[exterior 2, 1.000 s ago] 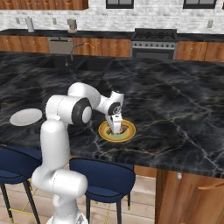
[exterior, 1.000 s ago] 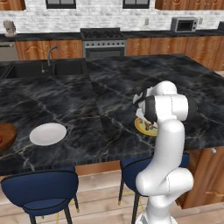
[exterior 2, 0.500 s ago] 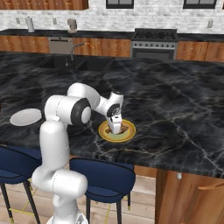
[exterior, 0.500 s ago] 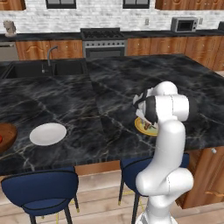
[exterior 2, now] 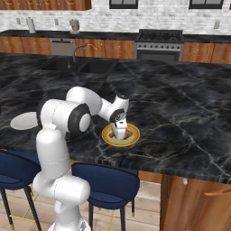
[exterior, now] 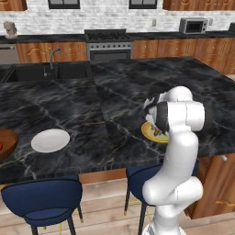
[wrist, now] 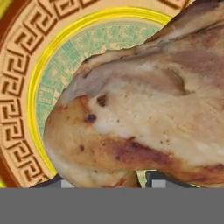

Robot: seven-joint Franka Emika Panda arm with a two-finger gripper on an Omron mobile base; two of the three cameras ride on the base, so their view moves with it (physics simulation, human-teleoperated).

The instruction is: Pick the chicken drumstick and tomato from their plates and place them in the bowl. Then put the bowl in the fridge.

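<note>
Your gripper [exterior 2: 120, 133] is down on the yellow plate [exterior 2: 131, 136], open around the chicken drumstick [wrist: 144, 113] (it lies on that plate, near the counter's [exterior 2: 180, 113] front edge).

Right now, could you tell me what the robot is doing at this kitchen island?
The white arm has its gripper down on the yellow plate near the counter's front edge, set around the chicken drumstick, which lies on that plate. The hand view shows the meat up close between the finger tips, though a firm grip cannot be confirmed and nothing is lifted. Further left on the counter sits the white plate, and the wooden bowl is at the far left edge, so the drumstick is not in the bowl yet.
</note>
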